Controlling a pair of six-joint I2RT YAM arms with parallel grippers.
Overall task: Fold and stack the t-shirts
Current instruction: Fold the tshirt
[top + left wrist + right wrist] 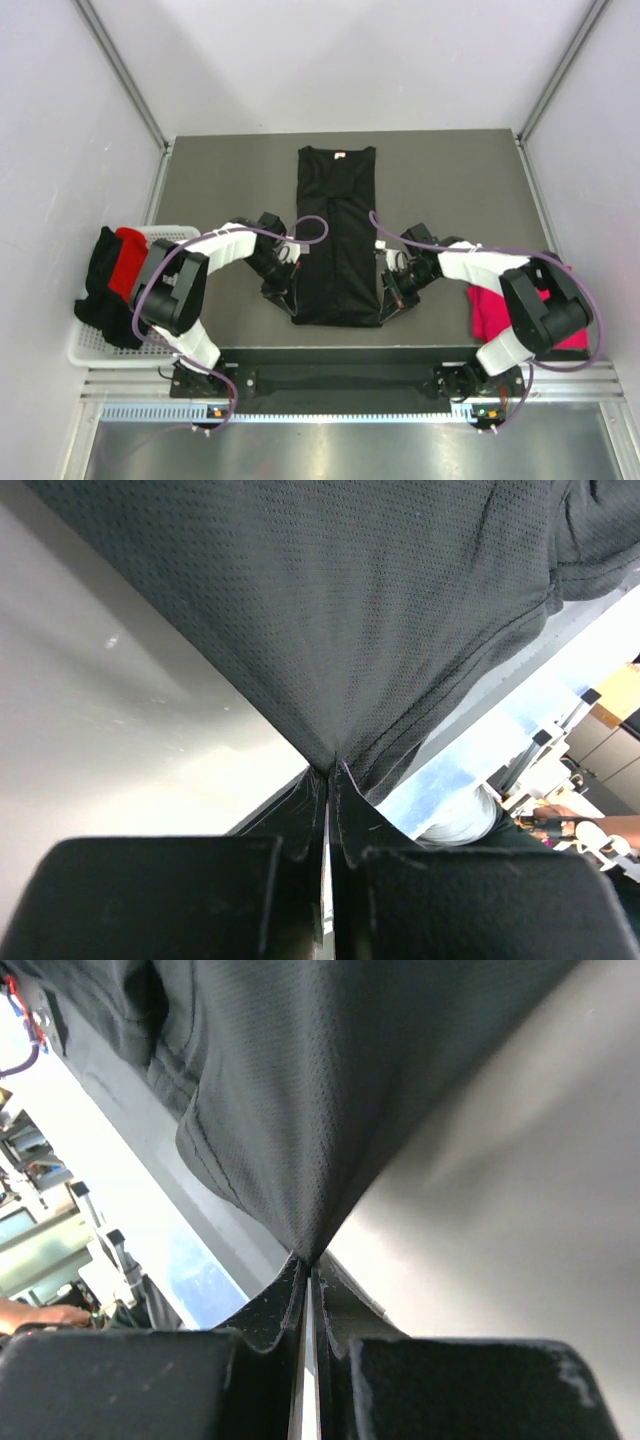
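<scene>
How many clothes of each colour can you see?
Black: 2, the black t-shirt flat on the table and the black bundle at the left
Red: 1, the red cloth
Pink: 1, the pink cloth
Total: 4

top: high above the near side, looking down, far enough to take in the whole counter [450,180] | left wrist: close behind left tool [328,772], facing hem of black shirt [330,600] | right wrist: likewise behind right tool [305,1260] | shared: shirt's near edge
</scene>
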